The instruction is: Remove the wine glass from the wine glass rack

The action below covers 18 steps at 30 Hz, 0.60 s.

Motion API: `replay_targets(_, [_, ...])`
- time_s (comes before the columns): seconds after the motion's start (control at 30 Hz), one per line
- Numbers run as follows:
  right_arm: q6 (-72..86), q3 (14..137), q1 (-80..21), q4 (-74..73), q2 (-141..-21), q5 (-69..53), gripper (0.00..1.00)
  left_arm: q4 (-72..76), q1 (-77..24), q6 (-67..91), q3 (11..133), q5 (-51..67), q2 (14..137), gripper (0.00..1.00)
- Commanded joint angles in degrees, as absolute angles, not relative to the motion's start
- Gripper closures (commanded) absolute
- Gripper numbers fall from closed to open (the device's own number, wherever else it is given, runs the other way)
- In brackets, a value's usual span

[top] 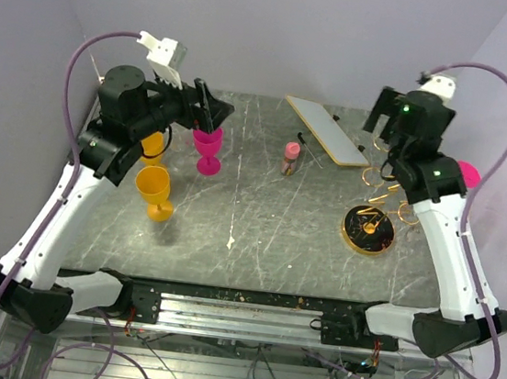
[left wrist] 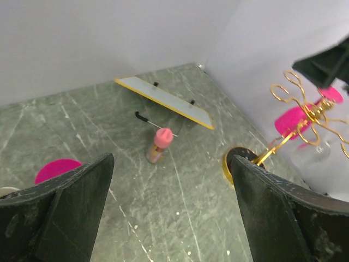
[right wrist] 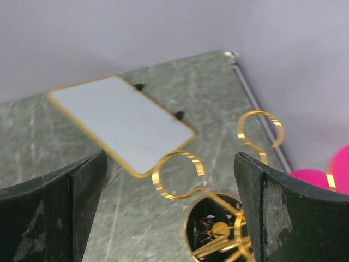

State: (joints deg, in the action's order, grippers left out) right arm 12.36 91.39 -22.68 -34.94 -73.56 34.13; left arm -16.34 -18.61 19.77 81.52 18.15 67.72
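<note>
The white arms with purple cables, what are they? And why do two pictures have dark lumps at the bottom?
They are a robot's left arm and right arm, bolted to a table, each ending in a two-finger gripper. The wide picture comes from a camera above and behind them. The other two come from cameras on the wrists, so the dark lumps are each arm's own fingers. The left gripper and the right gripper are both open, holding nothing. On the table are a gold wine glass rack, a pink glass, a yellow glass, a white board and a pink-capped bottle.
</note>
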Motion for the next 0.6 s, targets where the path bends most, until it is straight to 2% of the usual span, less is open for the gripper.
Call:
replay_targets(0.0, [17.79,95.12,-14.87,-41.36,-71.92,31.76,0.00,-13.32,-22.50,15.51,80.41,15.76,64.03,0.01])
replay_targets(0.2, [24.94,95.97,-9.18,-47.42,-66.37,41.83,0.01,-13.54,-28.87,14.00,78.77,10.46,61.83,0.01])
replay_targets(0.4, [34.57,89.07,-8.59,-53.23,-54.19,54.39,0.10,-13.51,-33.98,12.04,77.69,5.52,59.58,0.01])
replay_targets(0.57, [42.29,83.20,-8.58,-58.29,-48.69,56.44,0.12,-12.23,-36.67,12.38,75.99,5.66,58.11,0.01])
